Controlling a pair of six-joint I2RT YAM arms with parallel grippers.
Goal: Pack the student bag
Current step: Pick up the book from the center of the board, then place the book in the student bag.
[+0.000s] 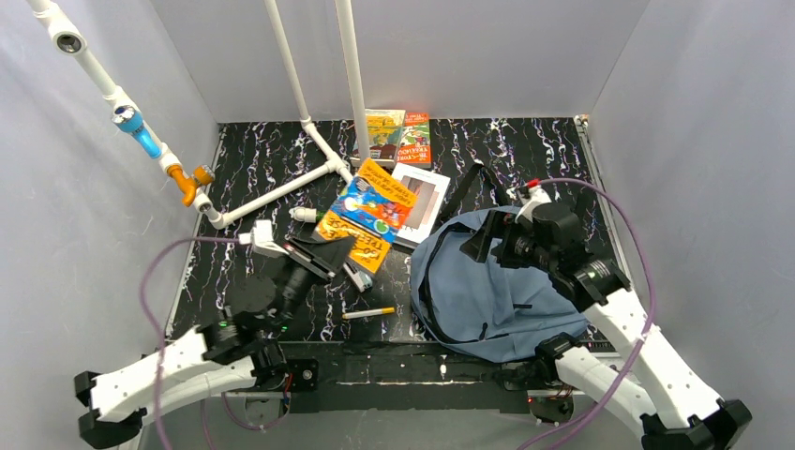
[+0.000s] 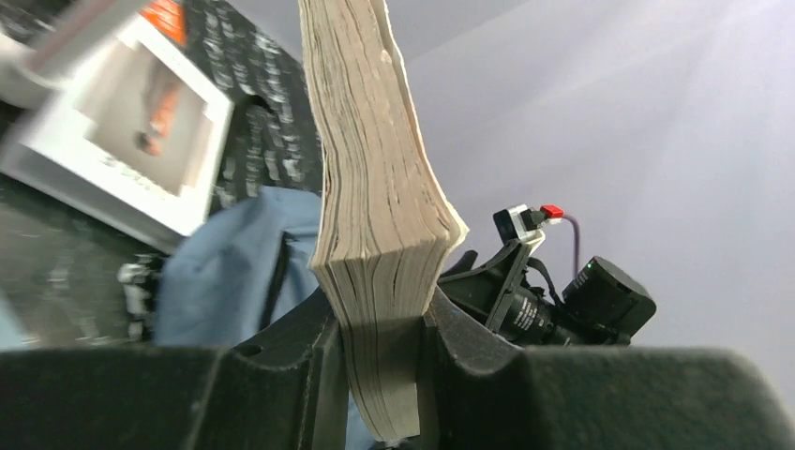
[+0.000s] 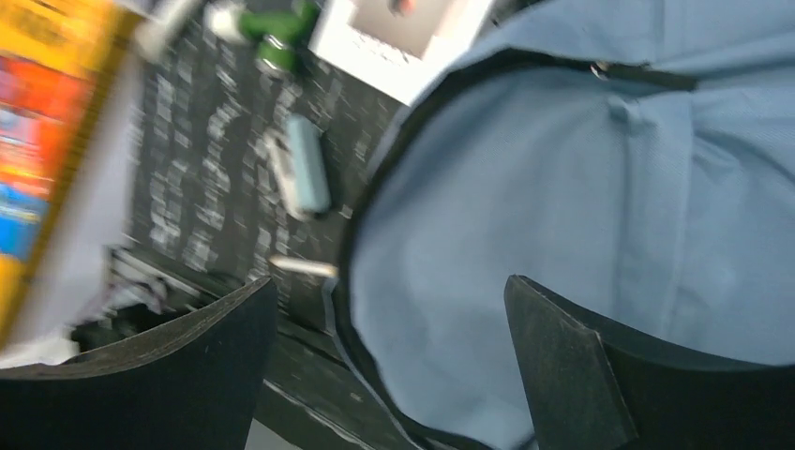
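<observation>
The student bag point(image 1: 487, 291), a slate-blue backpack with black straps, lies flat at the right front of the table. My right gripper point(image 1: 481, 242) hovers over its upper left part. In the right wrist view this gripper point(image 3: 389, 347) is open, with the bag's black-trimmed edge and some table under the gap. My left gripper point(image 1: 342, 251) is shut on a thick orange-and-blue paperback point(image 1: 373, 211), left of the bag. In the left wrist view the book's page edge point(image 2: 375, 187) rises upright from between the jaws of the left gripper point(image 2: 380, 328), with the bag point(image 2: 225, 253) behind it.
A white book point(image 1: 422, 202) lies just behind the bag. Two more books point(image 1: 398, 136) rest at the back wall. A pencil point(image 1: 368, 313) lies near the front edge, left of the bag. A white pipe frame point(image 1: 281, 187) crosses the back left, with a small green-and-white valve beside it.
</observation>
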